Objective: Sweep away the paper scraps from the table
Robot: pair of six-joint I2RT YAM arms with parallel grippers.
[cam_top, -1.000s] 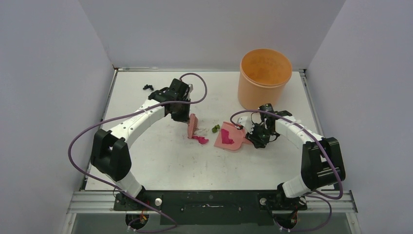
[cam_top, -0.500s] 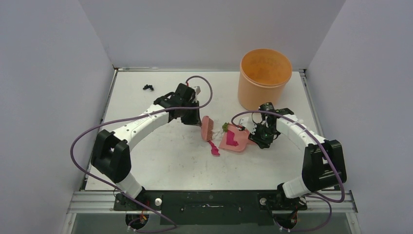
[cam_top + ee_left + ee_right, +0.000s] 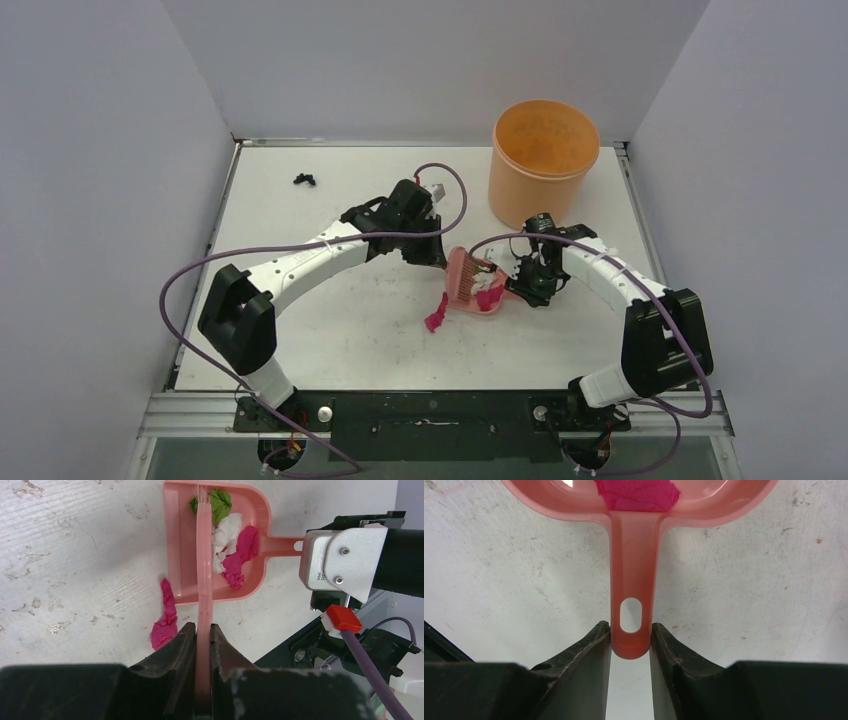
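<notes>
You will find one magenta scrap on the table, just near-left of the dustpan. The right gripper grasps the dustpan's handle. The left gripper is clenched on the brush, which reaches across the pan beside green, white and magenta scraps. A black scrap lies far left, and the orange bucket stands far right.

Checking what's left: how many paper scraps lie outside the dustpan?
2: magenta scrap beside the dustpan; black scrap near the far-left corner of the table. Others may be hidden.
</notes>
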